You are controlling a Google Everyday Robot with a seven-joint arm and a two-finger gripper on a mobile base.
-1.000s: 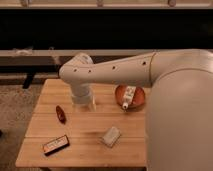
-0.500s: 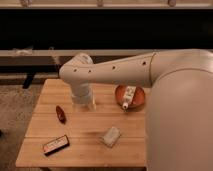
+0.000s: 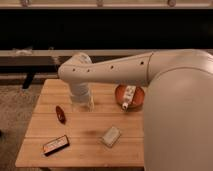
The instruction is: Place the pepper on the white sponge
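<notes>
The pepper (image 3: 60, 114) is small, dark red and glossy, and lies on the left part of the wooden table (image 3: 90, 152). The white sponge (image 3: 111, 136) is a pale block lying at a slant near the table's front middle. My gripper (image 3: 83, 105) hangs down from the pale arm over the middle of the table. It is a little to the right of the pepper and behind the sponge, apart from both. Nothing shows in it.
A flat black box with a light label (image 3: 55, 145) lies at the front left. An orange-brown bowl (image 3: 136, 99) with a white bottle (image 3: 128, 97) in it stands at the right. My large arm covers the table's right side. A dark bench stands behind the table.
</notes>
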